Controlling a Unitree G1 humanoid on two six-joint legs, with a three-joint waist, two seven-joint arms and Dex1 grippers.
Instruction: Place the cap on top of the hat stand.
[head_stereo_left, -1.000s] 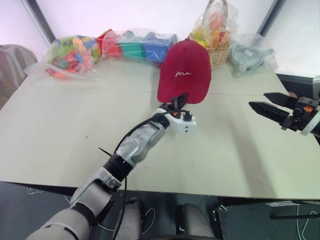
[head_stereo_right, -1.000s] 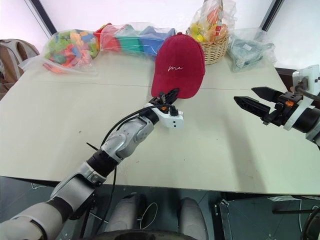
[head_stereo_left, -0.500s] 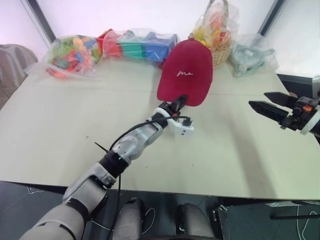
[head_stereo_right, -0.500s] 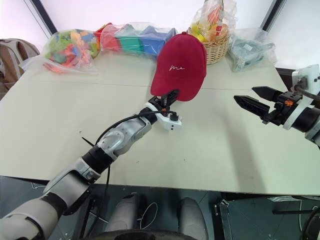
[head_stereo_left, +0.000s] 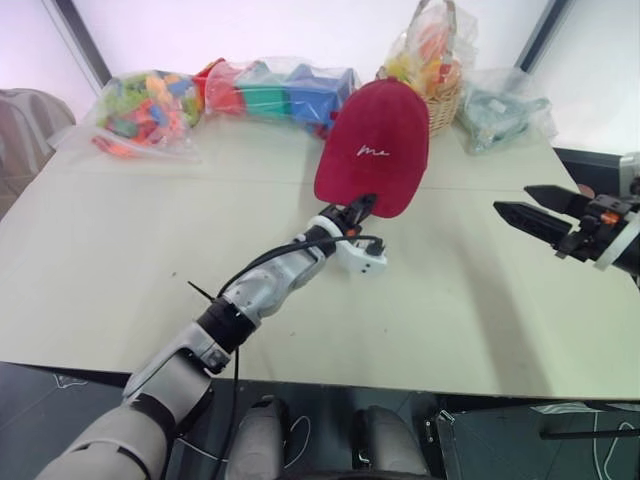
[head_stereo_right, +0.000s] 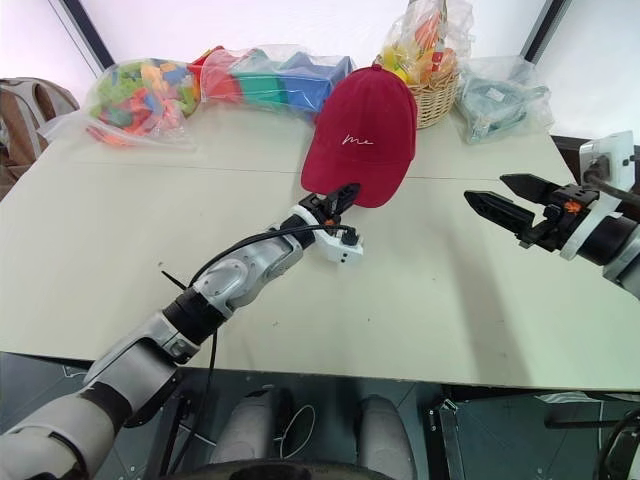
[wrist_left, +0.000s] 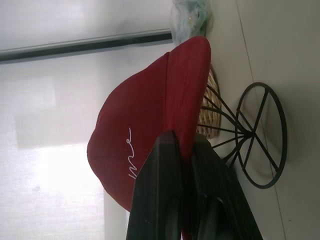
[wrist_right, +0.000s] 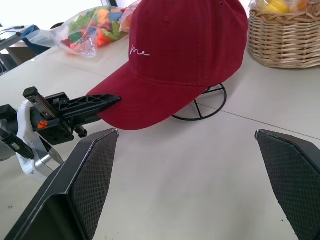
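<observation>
Pinching the brim edge of the cap (head_stereo_left: 376, 146), left claw (head_stereo_left: 360, 208) is clamped tight on it, fingers flat w/ brim between. Right claw (head_stereo_left: 525, 205) hangs off to the right over the table (head_stereo_left: 120, 250), fingers spread wide, holding nothing. Cap sits atop the hat stand (wrist_right: 202, 106), round wire base visible under the brim. Behind: wicker basket (head_stereo_left: 436, 105) & bags of coloured toys (head_stereo_left: 150, 105) along table's far edge.
</observation>
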